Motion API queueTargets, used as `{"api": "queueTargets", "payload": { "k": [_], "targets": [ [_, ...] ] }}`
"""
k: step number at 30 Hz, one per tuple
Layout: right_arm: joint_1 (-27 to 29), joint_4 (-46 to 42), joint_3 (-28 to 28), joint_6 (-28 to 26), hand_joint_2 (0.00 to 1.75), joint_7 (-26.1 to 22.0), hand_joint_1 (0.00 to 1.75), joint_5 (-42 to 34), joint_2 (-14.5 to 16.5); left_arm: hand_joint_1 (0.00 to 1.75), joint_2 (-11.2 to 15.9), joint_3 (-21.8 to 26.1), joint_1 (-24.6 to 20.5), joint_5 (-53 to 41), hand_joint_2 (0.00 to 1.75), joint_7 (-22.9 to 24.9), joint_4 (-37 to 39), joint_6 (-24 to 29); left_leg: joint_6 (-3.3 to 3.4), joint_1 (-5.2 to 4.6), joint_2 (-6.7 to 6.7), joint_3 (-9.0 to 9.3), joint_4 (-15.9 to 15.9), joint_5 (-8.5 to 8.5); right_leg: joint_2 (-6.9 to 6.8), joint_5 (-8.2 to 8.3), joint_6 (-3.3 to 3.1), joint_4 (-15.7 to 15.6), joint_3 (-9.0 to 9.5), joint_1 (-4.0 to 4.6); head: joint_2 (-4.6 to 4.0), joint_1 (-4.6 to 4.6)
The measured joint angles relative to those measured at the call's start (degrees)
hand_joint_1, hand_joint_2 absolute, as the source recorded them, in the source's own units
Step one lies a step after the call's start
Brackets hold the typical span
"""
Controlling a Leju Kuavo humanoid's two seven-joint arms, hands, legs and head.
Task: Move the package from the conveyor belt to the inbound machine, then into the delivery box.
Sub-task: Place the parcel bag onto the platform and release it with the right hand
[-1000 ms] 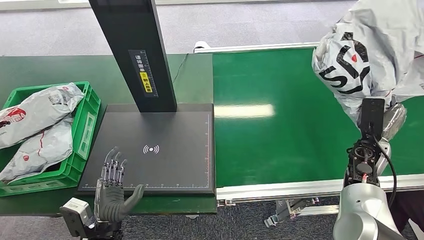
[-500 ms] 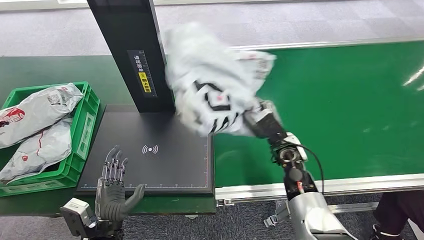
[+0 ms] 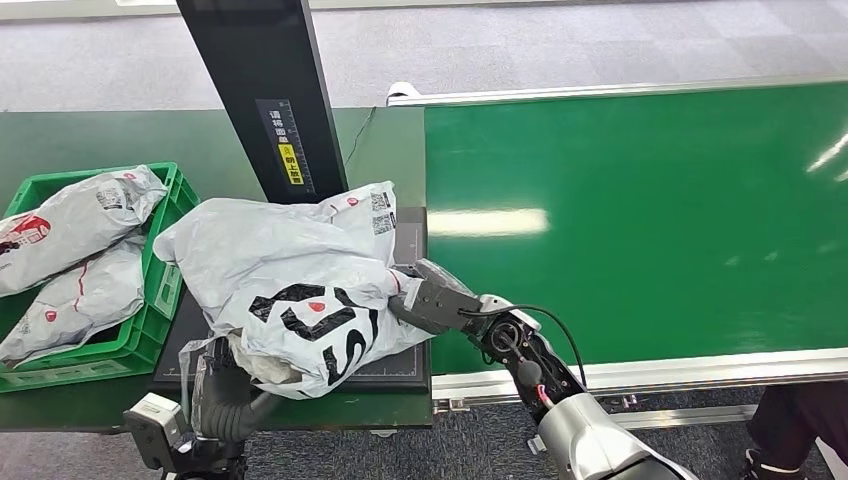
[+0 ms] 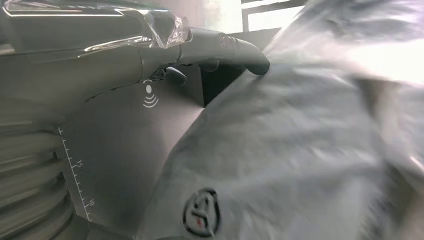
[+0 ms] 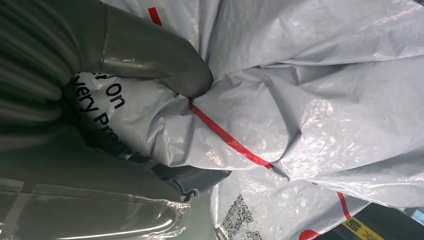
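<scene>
Black scanner plate (image 3: 400, 368): one package (image 3: 290, 285) in right hand (image 3: 425, 298) grip; left hand (image 3: 225, 395) grasp unclear; two parcels in crate (image 3: 165, 270).

"15", "10" on scanner plate (image 4: 115, 150)

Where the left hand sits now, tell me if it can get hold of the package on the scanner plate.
Probably yes. The left hand sits at the near edge of the scanner plate, partly under the grey package, which the right hand grips from the other side. Nothing stands between them; its thumb looks to be already against the bag.
</scene>
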Motion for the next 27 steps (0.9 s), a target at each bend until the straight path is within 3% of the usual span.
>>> {"api": "queueTargets", "payload": {
  "k": [6,7,10,11,20,27],
  "targets": [
    [-0.39,1.25,1.27,-0.34,1.75,0.73,1.75,-0.4,-0.14,0.0,0.12,0.0,0.02,0.0,1.75,0.07,-0.01,0.21,0.0,0.01,0.0,0.01,-0.01,0.0,0.01,0.0,0.0,0.01,0.0,0.01,0.01,0.0],
    [-0.44,1.39,1.32,-0.57,1.75,1.17,1.62,-0.72,-0.15,0.0,0.13,0.01,0.03,0.03,1.75,0.1,-0.03,0.38,0.0,0.01,0.0,0.01,-0.01,0.0,0.01,0.0,0.0,0.01,0.0,0.01,0.01,0.0],
    [-0.6,1.88,1.29,-1.99,1.75,3.46,0.31,-2.61,-0.26,0.0,0.15,0.02,0.16,0.26,1.75,0.3,-0.32,0.95,0.0,0.01,0.0,0.0,0.0,0.0,0.01,0.0,0.0,0.01,0.0,0.01,0.0,0.02],
    [-0.65,2.06,1.22,-2.71,1.75,4.34,0.0,-3.35,-0.32,0.0,0.15,0.02,0.25,0.31,1.75,0.4,-0.46,1.02,0.0,0.01,0.0,0.0,0.0,0.0,0.0,0.0,0.0,0.0,0.0,0.01,0.0,0.02],
    [-0.54,2.8,-0.66,-8.16,1.75,7.14,0.0,-7.82,-0.97,0.0,0.1,0.03,0.31,0.46,1.75,1.97,-0.72,3.53,-0.01,0.0,0.0,0.01,0.0,0.0,0.01,0.0,0.0,0.0,-0.01,0.01,0.0,0.01],
    [0.47,2.8,-0.66,-9.39,1.75,7.06,0.0,-8.13,-1.06,0.0,-0.43,1.62,-0.22,3.08,1.75,1.69,-0.57,13.35,-0.01,0.01,0.0,0.01,0.0,0.0,0.01,0.0,0.0,0.0,-0.01,0.01,0.0,0.01]
  ]
}}
